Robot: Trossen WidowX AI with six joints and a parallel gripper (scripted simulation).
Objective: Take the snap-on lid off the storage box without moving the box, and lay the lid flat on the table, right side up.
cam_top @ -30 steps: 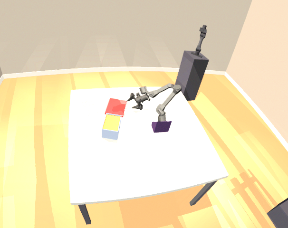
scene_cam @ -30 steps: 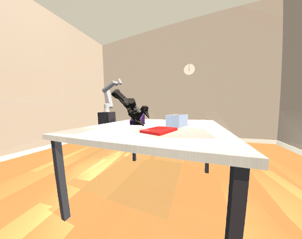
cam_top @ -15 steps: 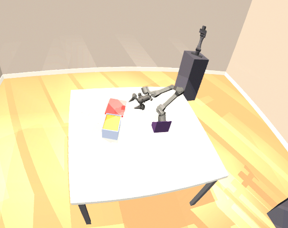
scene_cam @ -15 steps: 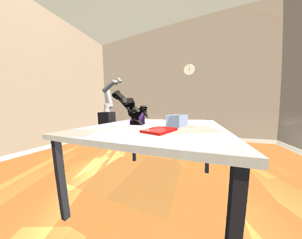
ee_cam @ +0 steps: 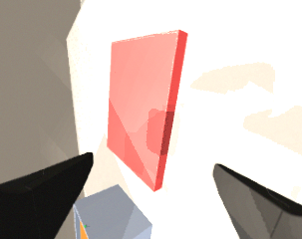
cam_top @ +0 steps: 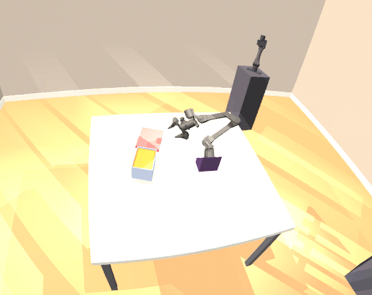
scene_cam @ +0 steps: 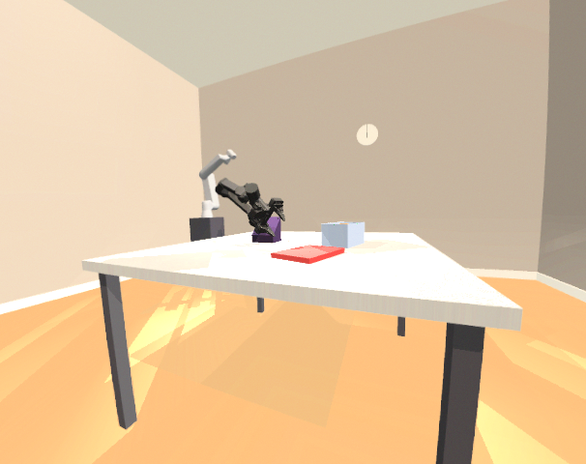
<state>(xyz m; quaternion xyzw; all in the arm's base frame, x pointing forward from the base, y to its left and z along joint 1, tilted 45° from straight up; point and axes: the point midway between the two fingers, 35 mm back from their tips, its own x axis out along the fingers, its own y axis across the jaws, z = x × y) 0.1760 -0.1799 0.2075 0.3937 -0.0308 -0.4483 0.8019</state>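
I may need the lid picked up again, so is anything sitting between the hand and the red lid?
Nothing visible does. The open hand hangs above the table beside the red lid, which lies flat next to the storage box. In the wrist view only bare table shows between the fingers and the lid.

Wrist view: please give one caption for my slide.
Open claw above the red lid lying flat on the table beside the storage box.
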